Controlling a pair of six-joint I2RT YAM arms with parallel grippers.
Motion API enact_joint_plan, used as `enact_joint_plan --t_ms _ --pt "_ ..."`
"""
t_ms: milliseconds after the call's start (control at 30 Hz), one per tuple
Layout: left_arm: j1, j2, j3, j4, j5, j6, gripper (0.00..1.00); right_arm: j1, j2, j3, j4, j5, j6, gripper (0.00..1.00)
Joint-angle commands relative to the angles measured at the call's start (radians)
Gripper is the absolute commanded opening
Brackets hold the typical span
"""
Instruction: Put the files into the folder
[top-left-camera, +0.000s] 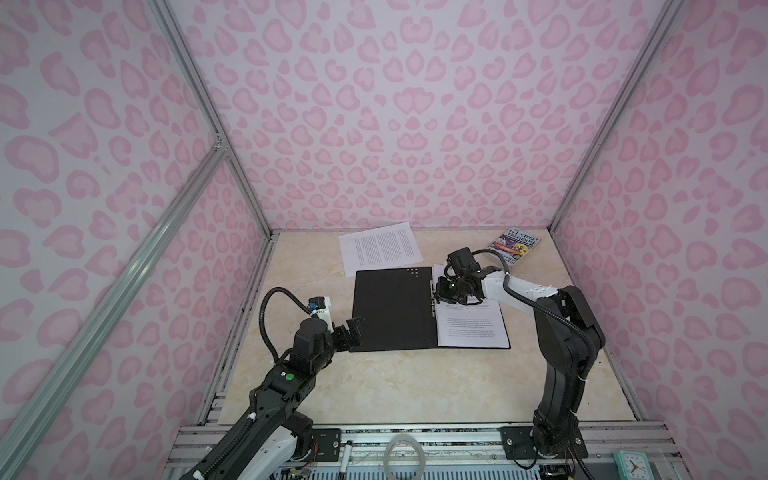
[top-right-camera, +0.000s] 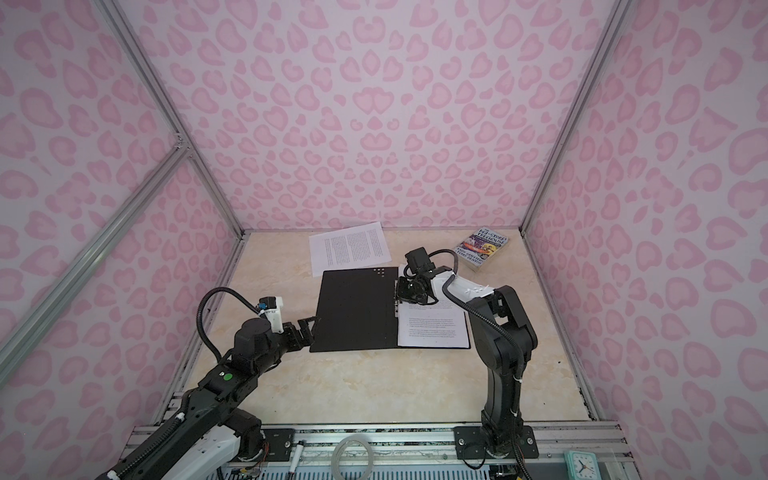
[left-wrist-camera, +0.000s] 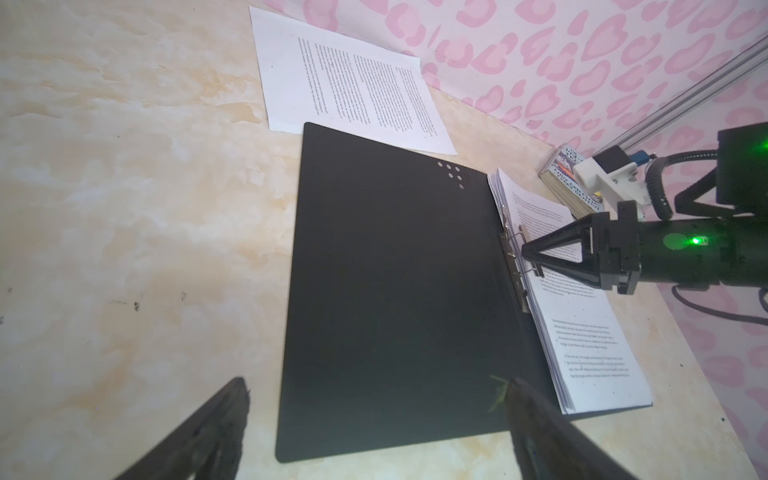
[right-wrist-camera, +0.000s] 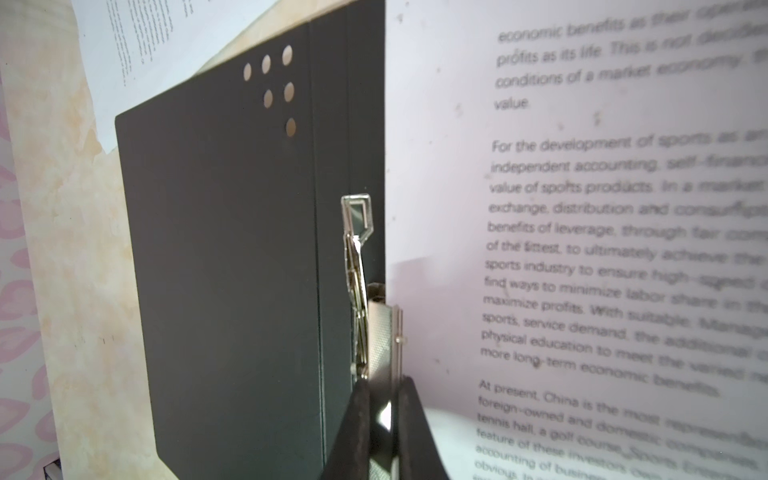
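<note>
The folder (top-left-camera: 390, 307) (top-right-camera: 355, 307) (left-wrist-camera: 395, 291) (right-wrist-camera: 228, 270) lies open and flat on the far half of the worktop (top-left-camera: 395, 386) (top-right-camera: 374, 382), about midway between its left and right edges. Its black inside is turned up, and six small round holes show near its far edge. On its right half rests the pile of files (top-left-camera: 471, 328) (top-right-camera: 432, 330) (left-wrist-camera: 590, 353) (right-wrist-camera: 582, 208), white sheets printed with black paragraphs. The pile covers nearly all of this half, and in the left wrist view its far end is lifted a little and the sheets fan apart there. One loose sheet (top-left-camera: 378, 247) (top-right-camera: 349, 249) (left-wrist-camera: 353, 79) (right-wrist-camera: 137, 37) lies apart from the pile by the far edge of the worktop, slightly turned, and its near side goes under the far left corner of the folder. Along the spine, between the black half and the pile, runs the metal clip (left-wrist-camera: 513, 249) (right-wrist-camera: 357, 266). The right claw (top-left-camera: 438, 297) (top-right-camera: 401, 295) (left-wrist-camera: 525, 253) (right-wrist-camera: 384, 399) reaches over the pile from the right side, and its jaws are pressed together on the flat lever of this clip. The left claw (top-left-camera: 357, 324) (top-right-camera: 309, 326) (left-wrist-camera: 376, 382) hangs at the left edge of the folder, close to its near left corner, with the jaws spread wide and holding nothing. Whether a finger touches the cover, I cannot tell. A small colourful book (top-left-camera: 515, 249) (top-right-camera: 484, 249) (left-wrist-camera: 569, 178) lies in the far right corner of the worktop.
</note>
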Motion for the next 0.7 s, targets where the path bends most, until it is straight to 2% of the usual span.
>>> enact_joint_plan --t_ms 0,233,400,500,667 --pt "0.0 0.019 0.011 0.042 -0.02 -0.014 0.97 0.011 -0.041 -0.072 0.074 -0.015 0.016 0.04" --pt "0.009 0.097 0.036 0.052 -0.031 -0.045 0.97 0.017 -0.101 -0.204 0.134 -0.024 0.027 0.04" --pt "0.019 0.181 0.082 0.059 0.007 -0.079 0.97 0.017 -0.108 -0.236 0.147 -0.026 0.019 0.05" --pt "0.023 0.22 0.115 0.051 0.024 -0.102 0.97 0.018 -0.102 -0.242 0.158 -0.029 0.015 0.09" --pt "0.039 0.269 0.177 0.039 0.04 -0.145 0.97 0.017 -0.096 -0.252 0.189 -0.043 0.013 0.22"
